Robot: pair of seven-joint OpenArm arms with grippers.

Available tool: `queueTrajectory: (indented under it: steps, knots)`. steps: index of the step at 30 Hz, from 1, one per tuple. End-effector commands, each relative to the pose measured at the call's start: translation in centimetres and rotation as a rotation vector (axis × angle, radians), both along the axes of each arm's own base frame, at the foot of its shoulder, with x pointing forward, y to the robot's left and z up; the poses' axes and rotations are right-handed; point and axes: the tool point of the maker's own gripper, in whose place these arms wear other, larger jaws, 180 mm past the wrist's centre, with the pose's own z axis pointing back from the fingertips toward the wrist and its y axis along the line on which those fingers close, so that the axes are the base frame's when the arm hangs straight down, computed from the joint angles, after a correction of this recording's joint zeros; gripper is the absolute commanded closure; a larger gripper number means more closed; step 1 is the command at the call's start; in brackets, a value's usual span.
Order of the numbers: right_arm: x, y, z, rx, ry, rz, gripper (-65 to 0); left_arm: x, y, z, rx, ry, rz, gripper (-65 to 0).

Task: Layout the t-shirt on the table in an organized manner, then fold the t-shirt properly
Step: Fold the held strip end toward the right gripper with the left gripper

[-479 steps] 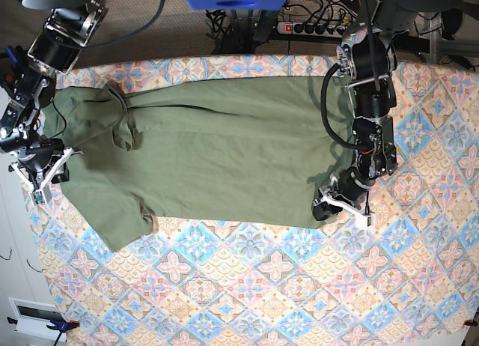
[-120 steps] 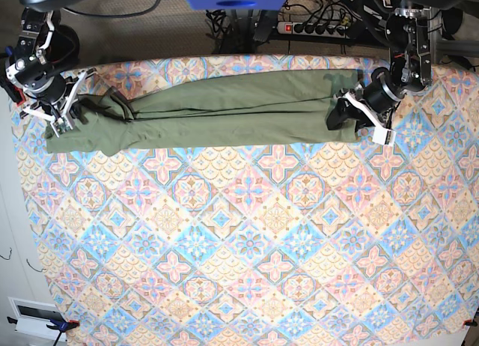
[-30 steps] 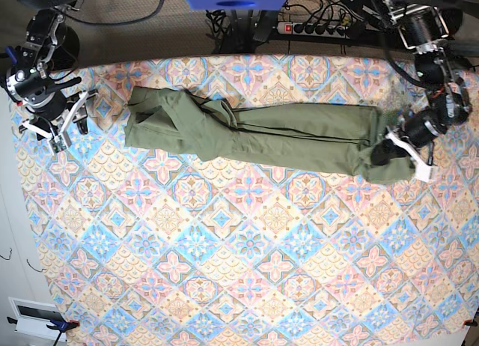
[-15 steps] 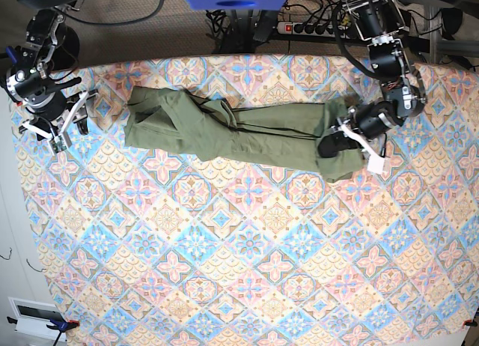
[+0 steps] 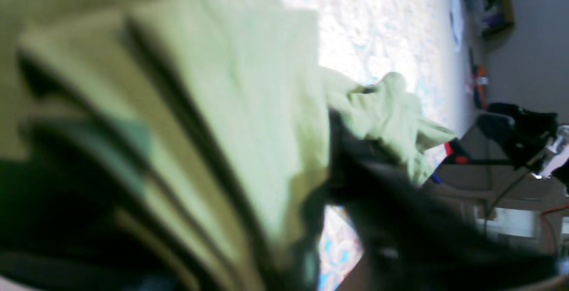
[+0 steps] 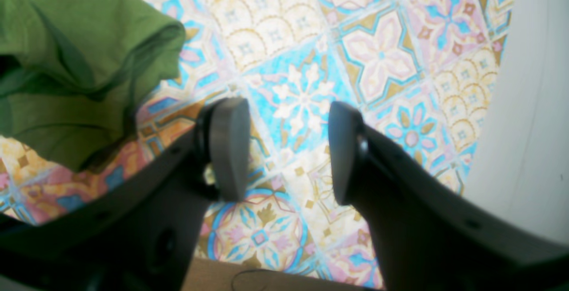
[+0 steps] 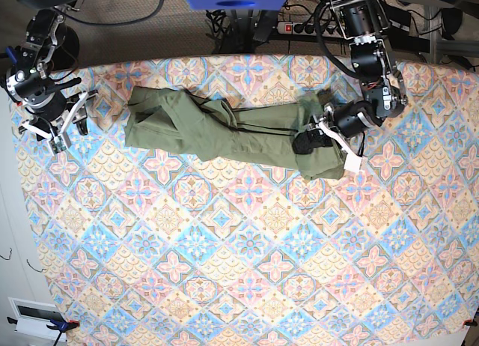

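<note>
The t-shirt point(image 7: 224, 129) is seen from the base view as a long, narrow band lying across the far half of the table point(image 7: 247, 271), running from its bunched end on the view's left to a doubled-over end on the view's right. That right end is folded back onto the band, so that a thicker pad of green cloth is formed there. Creases and dark fold lines are seen along the band's length.

The left gripper point(image 7: 327, 142) is placed at the folded end, raised above the table and in contact with the cloth. In the left wrist view, stacked layers of shirt point(image 5: 200, 104) fill most of the picture, very close to the lens and blurred; a dark finger point(image 5: 369, 171) is seen against the cloth edge. Whether the fingers are clamped on the fabric or parted from it cannot be told from these views.

The right gripper point(image 7: 61, 129) is held near the table's left edge in the base view, apart from the shirt's bunched end. In the right wrist view its two grey pads point(image 6: 229, 146) are seen about half open, with only patterned cloth between them and nothing grasped point(image 6: 284, 151). A corner of the shirt point(image 6: 80, 60) lies just beside the gripper, up and to the left in that picture, not touched by it.
</note>
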Motion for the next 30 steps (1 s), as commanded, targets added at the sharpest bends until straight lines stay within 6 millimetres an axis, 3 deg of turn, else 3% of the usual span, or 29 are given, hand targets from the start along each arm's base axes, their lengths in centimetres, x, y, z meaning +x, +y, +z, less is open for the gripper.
queueTrajectory:
  steps: [1,4,10,17,22,30]
  knots:
    - [0.7,-0.3,1.3,-0.014,-0.044,0.010,-27.5,0.5,-0.1,1.4,-0.029,-0.046,-0.007,-25.8]
    - [0.7,-0.3,1.3,-0.014,-0.044,0.010,-27.5,0.3,-0.4,3.1,-0.126,-0.078,-0.023,-31.9]
    - [0.7,-0.3,1.3,-0.014,-0.044,0.010,-27.5,0.8,2.3,6.3,-0.202,-0.158,-0.022,-28.5]
    - [0.7,-0.3,1.3,-0.014,-0.044,0.010,-27.5,0.9,5.2,6.3,-0.106,-0.153,-0.031,-24.4]
    - [0.4,-0.2,1.0,-0.015,-0.029,0.011,-27.6,0.5,6.9,4.9,0.016,-0.109,-0.039,-21.2]
    - [-0.1,6.4,-2.0,0.047,0.060,0.199,-27.8,-0.1,9.0,2.2,0.189,-0.060,-0.013,-15.1]
